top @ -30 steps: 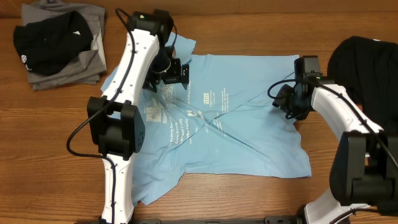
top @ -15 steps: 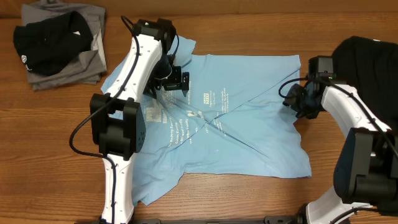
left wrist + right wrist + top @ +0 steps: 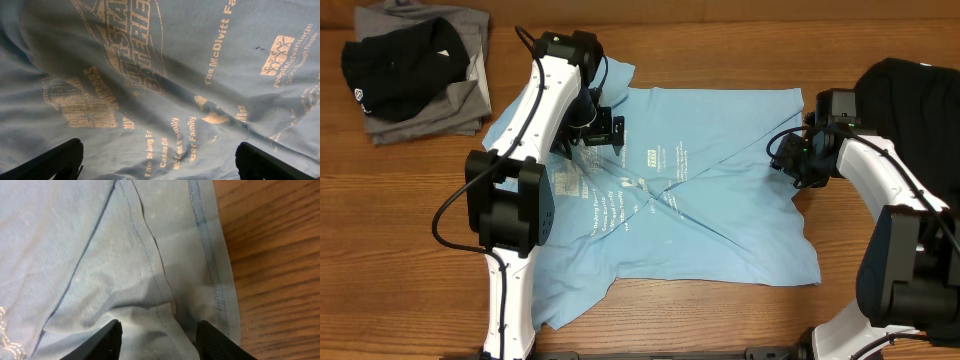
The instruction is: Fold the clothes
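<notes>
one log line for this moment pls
task: fold clothes | blue shirt: spread out, not yet folded | left claw: open above shirt, empty | right claw: at shirt's stitched edge, cloth between tips, grip unclear

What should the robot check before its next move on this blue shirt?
1. Left pincer open over the light-blue printed cotton T-shirt: ok.
2. Right pincer gripping the shirt's stitched hem: cannot tell.
3. Shirt lying smooth: not ok, creases cross it.
4. Shirt wholly on the brown wooden table: ok.
5. Folded grey-and-black clothes pile apart from the shirt: ok.
</notes>
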`<state>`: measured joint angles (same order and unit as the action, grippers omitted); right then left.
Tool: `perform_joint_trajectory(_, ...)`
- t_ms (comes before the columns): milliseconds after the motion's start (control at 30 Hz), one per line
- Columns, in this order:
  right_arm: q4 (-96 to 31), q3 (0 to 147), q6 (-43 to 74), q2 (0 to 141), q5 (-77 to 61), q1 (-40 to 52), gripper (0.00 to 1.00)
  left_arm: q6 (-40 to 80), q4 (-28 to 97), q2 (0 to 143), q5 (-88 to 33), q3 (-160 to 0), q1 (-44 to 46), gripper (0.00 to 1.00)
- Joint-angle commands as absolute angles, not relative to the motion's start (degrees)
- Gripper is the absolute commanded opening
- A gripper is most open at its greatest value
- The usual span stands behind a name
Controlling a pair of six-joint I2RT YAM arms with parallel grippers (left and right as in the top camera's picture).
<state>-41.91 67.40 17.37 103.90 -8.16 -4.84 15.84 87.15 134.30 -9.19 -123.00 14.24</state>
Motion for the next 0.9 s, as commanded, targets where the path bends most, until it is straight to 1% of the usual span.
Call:
perform_joint_trajectory(0, -41.12, 68.23, 16.45, 105.51, -8.67, -4.8, 0.54, 14.79, 87.02, 134.37, -8.86, -122.61, 14.28, 1.0)
perform_joint_trajectory(100, -40.69, 68.23, 16.47, 106.5, -8.67, -4.8, 0.52, 14.79, 87.05, 134.37, -8.86, -122.61, 14.28, 1.0)
perform_joint_trajectory(133, -40.51, 68.23, 16.47, 106.76, -8.67, -4.8, 0.48, 14.79, 87.02, 134.37, -8.86, -122.61, 14.28, 1.0)
perform_joint_trajectory(167, -40.34, 68.23, 16.49, 106.76, -8.69, -4.8, 0.42, 14.79, 86.98, 134.37, -8.84, -122.61, 14.28, 1.0)
perform_joint_trajectory(300, -40.12, 68.23, 16.47, 106.76, -8.67, -4.8, 0.29, 14.79, 86.91, 134.37, -8.86, -122.61, 14.28, 1.0)
perform_joint_trajectory(500, -39.48, 68.23, 16.82, 106.76, -8.38, -4.8, 0.11, 14.79, 86.94, 134.37, -8.84, -122.61, 14.28, 1.0)
perform_joint_trajectory(567, -39.48, 68.23, 18.81, 106.76, -6.02, -4.82, 0.06, 14.79, 86.96, 134.37, -8.84, -122.61, 14.28, 1.0)
perform_joint_trajectory(600, -39.55, 68.25, 19.75, 106.76, -4.56, -4.86, 0.04, 14.79, 86.96, 134.37, -8.84, -122.61, 14.28, 1.0)
perform_joint_trajectory(733, -41.69, 70.17, 20.56, 106.74, -2.55, -5.37, 0.04, 14.79, 87.0, 134.37, -8.84, -122.61, 14.33, 1.0)
perform_joint_trajectory(867, -47.29, 75.57, 22.79, 106.74, 2.59, -5.45, 0.04, 14.79, 86.98, 134.37, -8.84, -122.61, 14.33, 1.0)
